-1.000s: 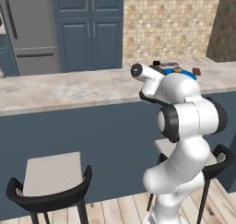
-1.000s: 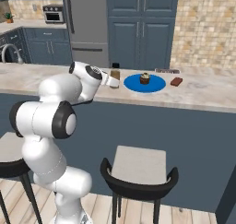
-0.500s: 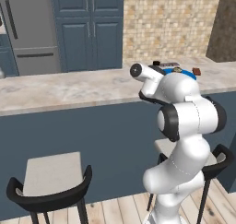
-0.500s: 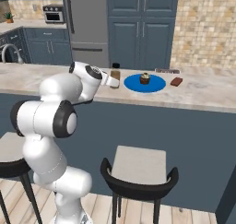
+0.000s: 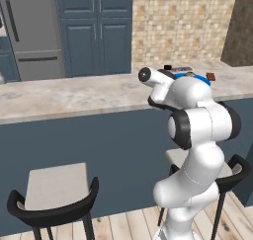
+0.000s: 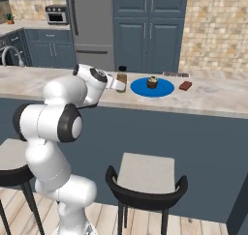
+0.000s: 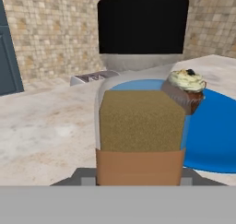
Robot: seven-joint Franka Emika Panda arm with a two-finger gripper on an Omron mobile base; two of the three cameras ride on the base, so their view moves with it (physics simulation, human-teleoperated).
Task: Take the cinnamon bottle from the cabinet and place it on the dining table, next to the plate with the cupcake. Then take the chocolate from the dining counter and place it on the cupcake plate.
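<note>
**Bottle at the plate's edge**

My fingers (image 6: pixel 121 85) are clamped on the bottle (image 7: pixel 140 103), upright over the counter (image 6: pixel 213 98), just beside the blue plate (image 6: pixel 164 88); the cupcake (image 6: pixel 152 82) sits on that plate; the chocolate (image 6: pixel 185 86) lies near the plate's far side.

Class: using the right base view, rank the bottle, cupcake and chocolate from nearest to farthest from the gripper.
1. Bottle, at the gripper, left of the plate.
2. Cupcake, on the plate's middle.
3. Chocolate, on the counter past the plate's right edge.
</note>
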